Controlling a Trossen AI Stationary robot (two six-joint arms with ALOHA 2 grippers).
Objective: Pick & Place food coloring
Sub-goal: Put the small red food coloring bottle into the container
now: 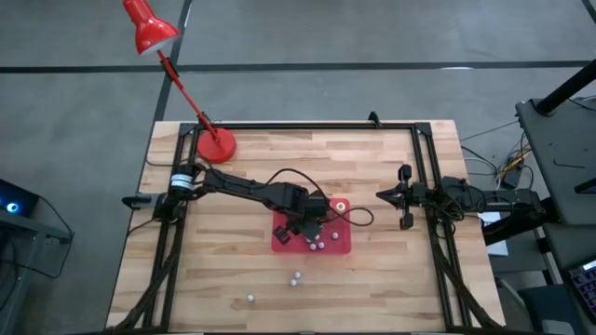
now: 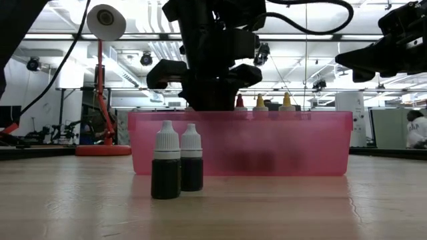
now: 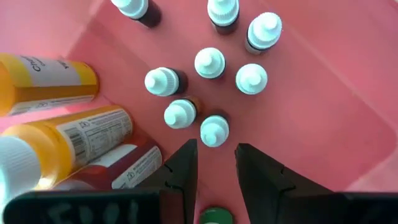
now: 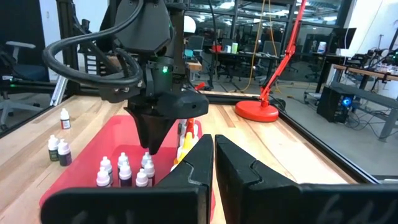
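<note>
Hovering over the pink tray (image 1: 279,244) at mid-worktop, the left pincer (image 3: 214,163) is held slightly open and empty above clustered food coloring (image 3: 210,63); the right pincer (image 4: 213,155), shut, is parked near the right edge.

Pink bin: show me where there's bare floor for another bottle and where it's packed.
Bare floor of the pink bin lies between the small white-capped bottles and the wall opposite the big orange bottles. Crowded: the cluster under the left gripper and the orange bottles' side.
</note>
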